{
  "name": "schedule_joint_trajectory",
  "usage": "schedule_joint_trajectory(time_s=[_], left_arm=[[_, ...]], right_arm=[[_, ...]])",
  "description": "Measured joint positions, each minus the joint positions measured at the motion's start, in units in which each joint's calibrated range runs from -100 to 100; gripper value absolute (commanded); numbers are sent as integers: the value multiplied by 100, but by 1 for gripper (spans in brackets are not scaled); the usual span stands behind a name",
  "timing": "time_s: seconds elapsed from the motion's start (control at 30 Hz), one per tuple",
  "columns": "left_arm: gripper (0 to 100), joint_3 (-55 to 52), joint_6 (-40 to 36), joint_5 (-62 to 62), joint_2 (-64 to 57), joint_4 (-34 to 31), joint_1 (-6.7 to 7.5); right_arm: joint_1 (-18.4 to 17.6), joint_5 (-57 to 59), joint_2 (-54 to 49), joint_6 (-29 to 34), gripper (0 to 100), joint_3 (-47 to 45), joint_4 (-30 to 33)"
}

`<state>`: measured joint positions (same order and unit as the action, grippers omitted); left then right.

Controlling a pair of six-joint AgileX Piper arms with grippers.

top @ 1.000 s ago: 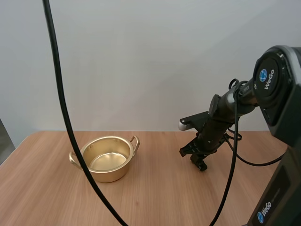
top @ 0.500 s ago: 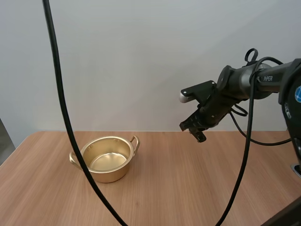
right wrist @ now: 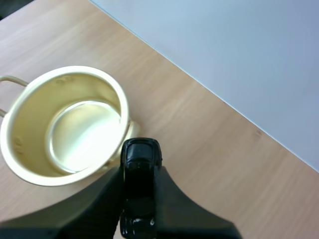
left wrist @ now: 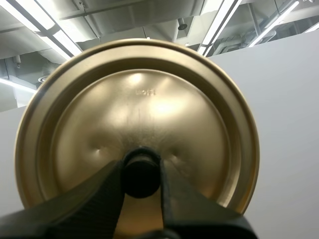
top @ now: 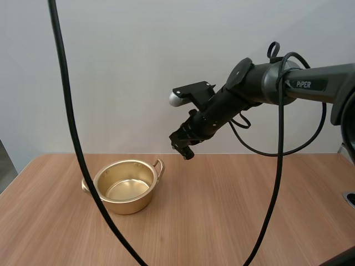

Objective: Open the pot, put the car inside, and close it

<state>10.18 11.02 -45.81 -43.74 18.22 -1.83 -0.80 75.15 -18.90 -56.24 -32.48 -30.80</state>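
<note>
The gold pot stands open on the wooden table at the left, with nothing inside it. My right gripper hangs well above the table, to the right of the pot, shut on a small black toy car whose front pokes out past the fingertips. In the left wrist view my left gripper is shut on the black knob of the gold lid, whose domed face is turned to the camera.
Bare wooden tabletop spreads to the right of and in front of the pot. A plain white wall rises behind the table's far edge.
My right arm has lifted from near the table at the right and swung left toward the pot, still carrying the car. The pot has stayed put.
</note>
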Motion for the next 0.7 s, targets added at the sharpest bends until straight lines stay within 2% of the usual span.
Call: schedule_joint_trajectory(time_s=[0.07, 0.17, 0.27, 0.4, 0.47, 0.7], left_arm=[[0, 0, 0, 0, 0, -27, 0], [0, 0, 208, -199, -8, -27, 0], [0, 0, 208, -199, -8, -27, 0], [0, 0, 208, -269, -8, -27, 0], [0, 0, 208, -383, -8, -27, 0], [0, 0, 215, -690, -48, -6, 0]], right_arm=[[-258, 18, 0, -9, 0, 0, -238], [-985, -606, 0, -50, 0, 0, -196], [-1224, -923, 0, -50, 0, 0, -60], [-1795, -2033, 12, -50, 0, 0, 178], [-2202, -2731, 161, -215, 0, 0, 207], [-2381, -3080, 462, -230, 0, 0, 245]])
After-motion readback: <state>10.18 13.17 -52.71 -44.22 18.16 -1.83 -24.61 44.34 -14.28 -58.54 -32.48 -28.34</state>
